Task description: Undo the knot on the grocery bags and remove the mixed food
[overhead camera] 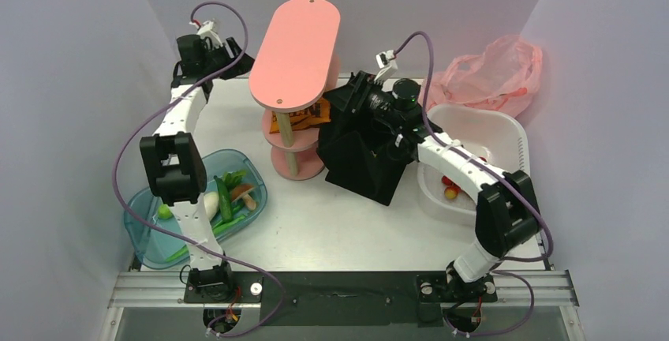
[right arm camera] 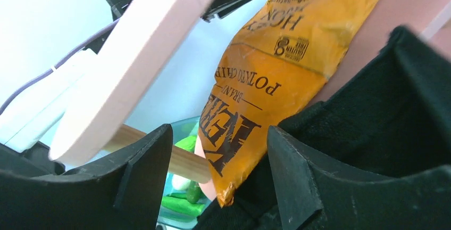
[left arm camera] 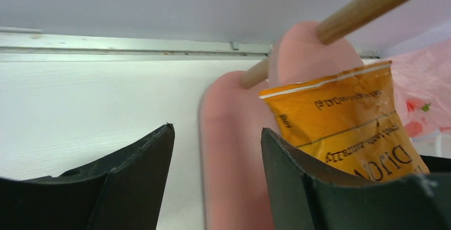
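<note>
I judged the job well along. The pink plastic bag lay slack behind the white bin, which held the red and yellow fruits. Leafy greens sat in the teal tray, and the orange snack packet lay on a shelf of the pink stand. I could not see into the black tote, so I could not tell what remained there. My right gripper stood spread and empty, with the packet just ahead of its jaws. My left gripper, also spread, faced the packet from the stand's other side.
</note>
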`<state>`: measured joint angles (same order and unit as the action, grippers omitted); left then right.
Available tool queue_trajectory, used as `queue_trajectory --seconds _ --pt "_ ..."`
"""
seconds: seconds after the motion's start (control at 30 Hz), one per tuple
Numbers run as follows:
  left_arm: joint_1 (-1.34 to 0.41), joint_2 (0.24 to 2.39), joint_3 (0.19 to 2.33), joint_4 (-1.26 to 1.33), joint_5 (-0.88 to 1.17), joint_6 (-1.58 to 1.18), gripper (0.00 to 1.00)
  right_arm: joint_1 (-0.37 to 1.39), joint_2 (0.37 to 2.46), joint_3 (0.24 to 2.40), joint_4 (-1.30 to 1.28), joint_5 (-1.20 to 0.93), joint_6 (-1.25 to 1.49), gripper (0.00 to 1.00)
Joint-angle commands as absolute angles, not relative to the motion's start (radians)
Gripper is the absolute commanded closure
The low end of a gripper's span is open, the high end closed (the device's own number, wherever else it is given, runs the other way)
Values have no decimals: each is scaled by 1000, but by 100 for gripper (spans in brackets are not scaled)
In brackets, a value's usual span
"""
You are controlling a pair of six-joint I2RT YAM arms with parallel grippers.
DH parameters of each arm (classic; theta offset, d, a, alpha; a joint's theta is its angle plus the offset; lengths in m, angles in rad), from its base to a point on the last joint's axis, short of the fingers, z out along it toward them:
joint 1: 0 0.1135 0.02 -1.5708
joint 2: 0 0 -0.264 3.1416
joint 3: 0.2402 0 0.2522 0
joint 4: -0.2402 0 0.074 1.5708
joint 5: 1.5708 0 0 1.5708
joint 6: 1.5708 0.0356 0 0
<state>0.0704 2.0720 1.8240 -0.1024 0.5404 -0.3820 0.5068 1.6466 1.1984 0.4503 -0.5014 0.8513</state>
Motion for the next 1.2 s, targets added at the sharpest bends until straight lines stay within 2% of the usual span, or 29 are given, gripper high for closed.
queue_trajectory --seconds 0.0,0.2,0.43,0.53,0.73,0.8,0.97,1.17 --pt "146 1926 1814 -95 484 -341 41 470 1506 1260 282 -480 668 38" --pt "172 1810 1726 -122 478 -248 40 437 1414 1282 40 -471 466 38" --pt "185 1527 1510 27 598 -195 39 437 1350 1362 -437 -327 -1 56" --pt "183 1410 1403 120 670 -158 39 438 1339 1390 -640 -268 -170 55" --pt "114 1214 1330 -15 833 12 39 426 1232 1314 -867 -227 -522 48" --pt "37 1141 1290 -105 853 136 38 420 1188 1281 -911 -219 -579 46" --pt "-313 1029 1190 -303 772 432 35 347 1140 1254 -969 -223 -595 40" --pt "-661 1080 1158 -336 568 629 34 296 1166 1289 -983 -337 -511 34"
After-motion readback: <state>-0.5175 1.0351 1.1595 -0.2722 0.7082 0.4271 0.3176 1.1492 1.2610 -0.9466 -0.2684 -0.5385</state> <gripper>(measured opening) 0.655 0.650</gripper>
